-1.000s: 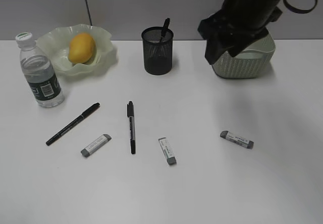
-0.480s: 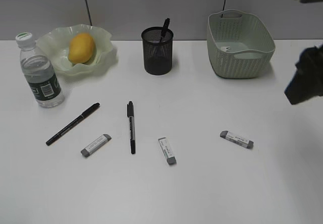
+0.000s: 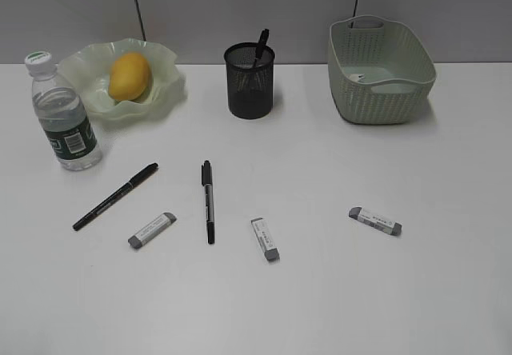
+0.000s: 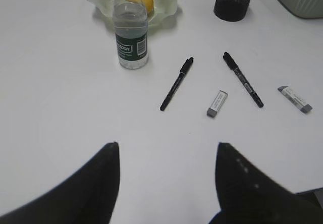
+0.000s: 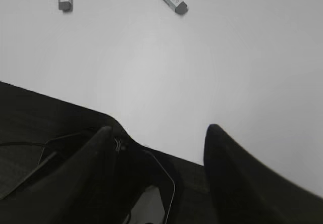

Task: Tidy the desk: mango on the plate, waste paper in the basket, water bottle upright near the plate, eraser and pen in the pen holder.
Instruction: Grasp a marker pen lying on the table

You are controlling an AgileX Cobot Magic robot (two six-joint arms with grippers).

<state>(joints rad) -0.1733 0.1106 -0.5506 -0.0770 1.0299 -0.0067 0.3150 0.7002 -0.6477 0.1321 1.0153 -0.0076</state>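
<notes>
Both the left gripper (image 4: 166,183) and right gripper (image 5: 156,153) gape wide, empty. Two pens (image 3: 207,201) and three erasers (image 3: 266,239) lie loose on the desk (image 3: 336,291): light, probably rigid, best pinched mid-length across the narrow sides.

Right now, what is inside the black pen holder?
One black pen stands tilted in the pen holder, its top above the rim. The dark mesh hides whatever else lies lower inside.

Yellow-orange mango (image 3: 129,76) on pale green plate (image 3: 164,91), black mesh pen holder (image 3: 250,83), sage woven-look basket (image 3: 384,103).
</notes>
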